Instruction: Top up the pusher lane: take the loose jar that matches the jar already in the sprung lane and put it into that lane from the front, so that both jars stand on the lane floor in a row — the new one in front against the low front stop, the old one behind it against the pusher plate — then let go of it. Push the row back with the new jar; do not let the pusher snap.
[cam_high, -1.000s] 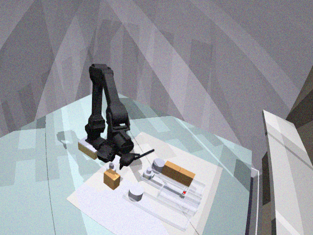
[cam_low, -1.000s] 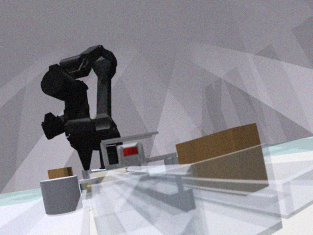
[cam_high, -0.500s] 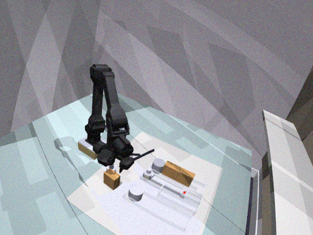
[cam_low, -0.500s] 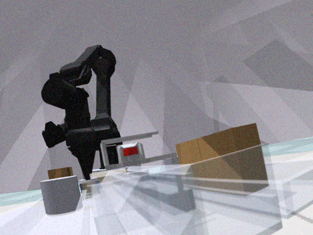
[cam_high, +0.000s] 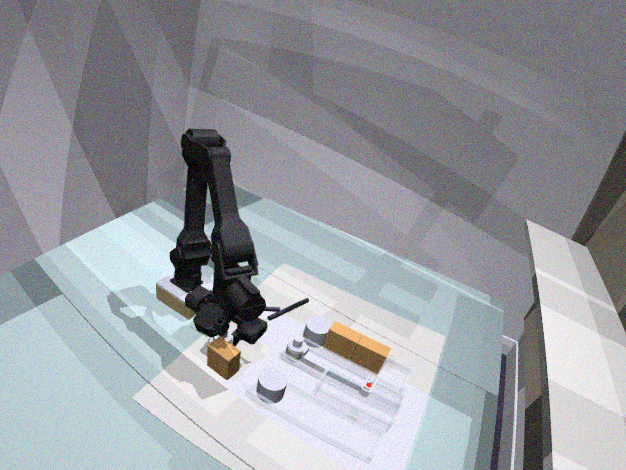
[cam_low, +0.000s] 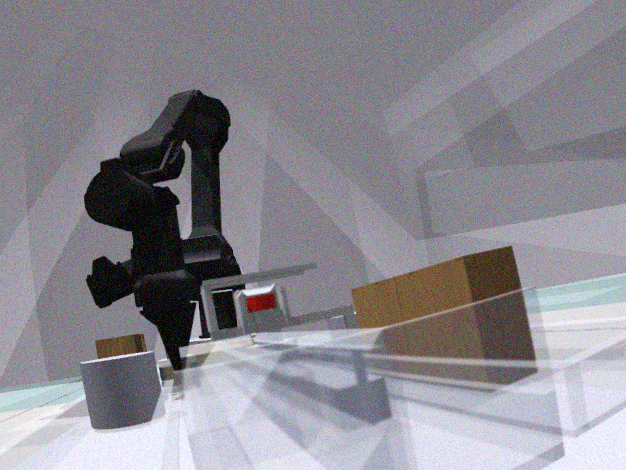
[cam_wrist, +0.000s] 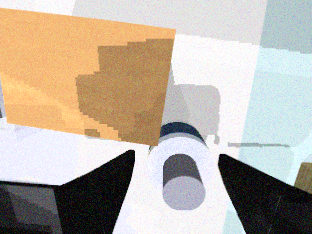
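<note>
The loose jar (cam_wrist: 183, 192) (cam_high: 228, 337), pale and round with a narrower knob on top, stands upright beside a wooden block. My gripper (cam_wrist: 176, 157) (cam_high: 226, 338) (cam_low: 176, 368) is open, pointing down over it. In the wrist view its fingers are on either side of the jar, with gaps to both. A similar knobbed jar (cam_high: 296, 349) stands at the arm-side end of the clear-walled lane. A red mark (cam_high: 369, 385) (cam_low: 260, 302) shows at the other end in the top view. The pusher plate and front stop are hard to make out.
The wooden block (cam_high: 223, 359) (cam_wrist: 50, 65) (cam_low: 120, 346) is close to the jar. A wide grey cylinder (cam_high: 271, 387) (cam_low: 121, 392) stands by the outer lane, another (cam_high: 317, 331) beside two wooden blocks (cam_high: 358, 346) (cam_low: 444, 303). A dark rod (cam_high: 288, 309) lies behind the gripper.
</note>
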